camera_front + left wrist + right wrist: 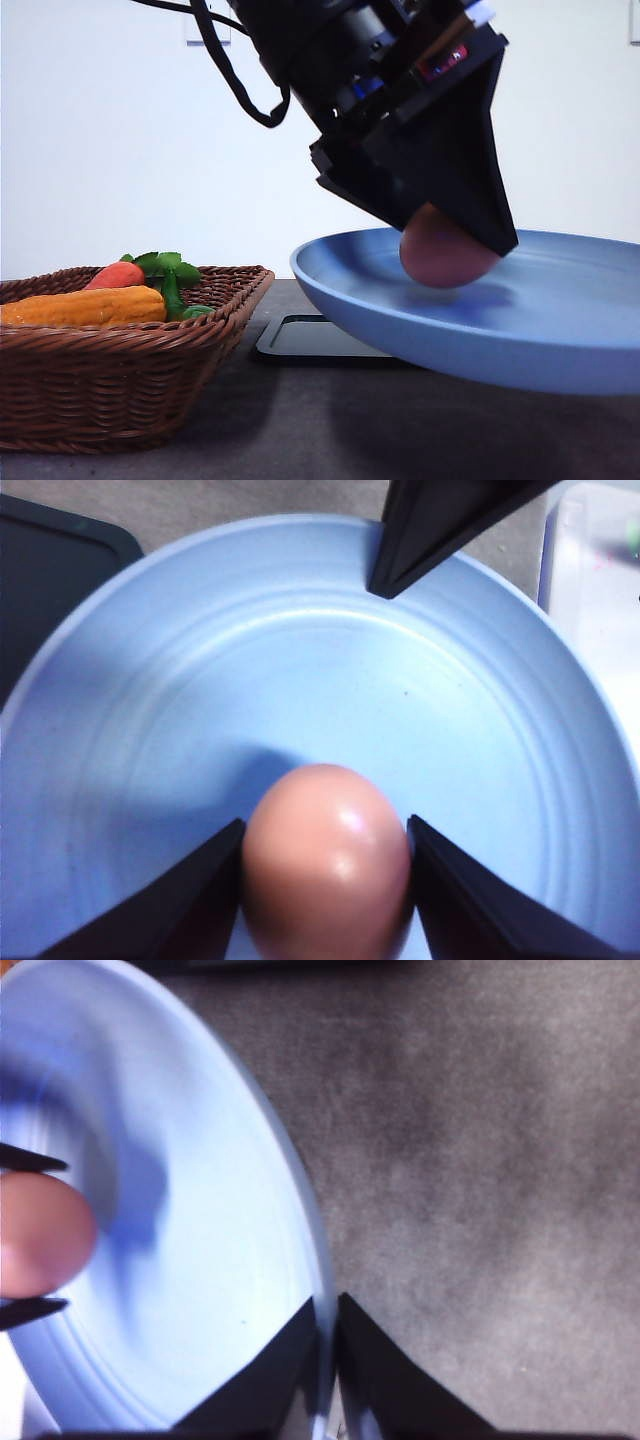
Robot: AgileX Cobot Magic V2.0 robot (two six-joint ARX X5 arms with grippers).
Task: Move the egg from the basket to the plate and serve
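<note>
Left gripper (325, 880) clamps the egg (328, 865) over the plate (200, 680); right gripper (328, 1360) pinches the plate's rim, both angled downward.

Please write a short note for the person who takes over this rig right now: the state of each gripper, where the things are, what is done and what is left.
Left gripper: shut on the egg, holding it over the plate; the front view suggests it is just above the surface, contact unclear.
Right gripper: shut on the plate's rim, holding the plate tilted, off the table.
Basket: on the table at left, with a carrot and another orange item in it. A black tray lies behind the plate.
Done: egg out of the basket, brought to the plate.
Left: release the egg onto the plate, withdraw the left arm, serve the plate.
</note>
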